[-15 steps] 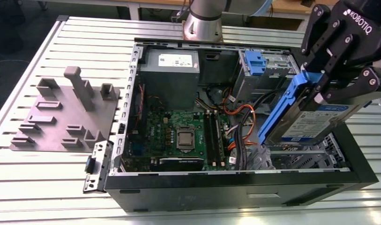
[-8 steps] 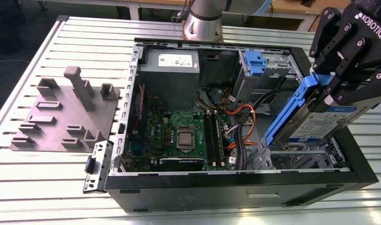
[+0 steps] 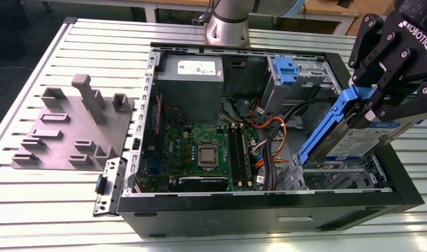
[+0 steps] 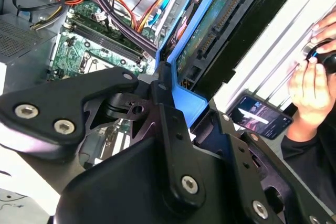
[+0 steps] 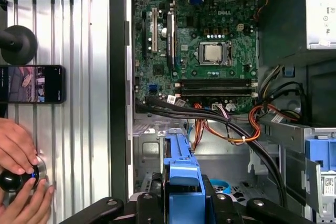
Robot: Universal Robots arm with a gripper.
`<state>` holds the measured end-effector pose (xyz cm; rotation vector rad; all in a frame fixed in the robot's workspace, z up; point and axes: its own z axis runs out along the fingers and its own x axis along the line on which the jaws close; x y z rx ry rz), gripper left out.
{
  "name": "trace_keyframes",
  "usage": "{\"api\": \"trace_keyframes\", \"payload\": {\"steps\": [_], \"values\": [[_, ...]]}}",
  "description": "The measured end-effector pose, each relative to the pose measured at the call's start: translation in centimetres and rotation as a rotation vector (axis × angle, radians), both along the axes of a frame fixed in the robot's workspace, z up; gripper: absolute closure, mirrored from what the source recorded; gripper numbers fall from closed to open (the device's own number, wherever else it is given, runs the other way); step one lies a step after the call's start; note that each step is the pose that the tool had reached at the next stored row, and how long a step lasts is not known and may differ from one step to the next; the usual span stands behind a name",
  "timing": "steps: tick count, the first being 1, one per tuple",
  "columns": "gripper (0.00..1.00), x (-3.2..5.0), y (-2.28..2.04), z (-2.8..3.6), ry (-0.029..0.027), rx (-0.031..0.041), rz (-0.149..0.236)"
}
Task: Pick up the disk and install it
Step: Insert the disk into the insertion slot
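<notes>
The disk (image 3: 357, 140), a silver-grey drive with a white-and-blue label in a bright blue bracket, hangs tilted over the open computer case (image 3: 269, 210) at the exterior view's right. My gripper (image 3: 373, 103) is shut on its blue bracket from above. Its lower end is just above the metal drive cage (image 3: 339, 177) in the case's near right corner. The first wrist view has the blue bracket (image 5: 181, 167) between my black fingers (image 5: 223, 205), above the cage. In the second wrist view the disk's green circuit side (image 4: 215, 22) faces the camera.
Inside the case are the motherboard (image 3: 199, 152), a grey power supply box (image 3: 192, 79), orange and black cables (image 3: 269, 136) and a small blue latch (image 3: 286, 71). A grey fixture block (image 3: 73, 126) sits beside the case. A person's hands (image 5: 18, 153) and a phone (image 5: 31, 83) lie beside it.
</notes>
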<state>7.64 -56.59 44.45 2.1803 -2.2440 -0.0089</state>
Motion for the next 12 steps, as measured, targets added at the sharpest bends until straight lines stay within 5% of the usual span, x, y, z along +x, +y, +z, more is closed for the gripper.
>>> {"api": "trace_keyframes", "payload": {"steps": [12], "values": [[0.64,0.19,0.1,-0.63,0.0,0.0003,0.001]]}}
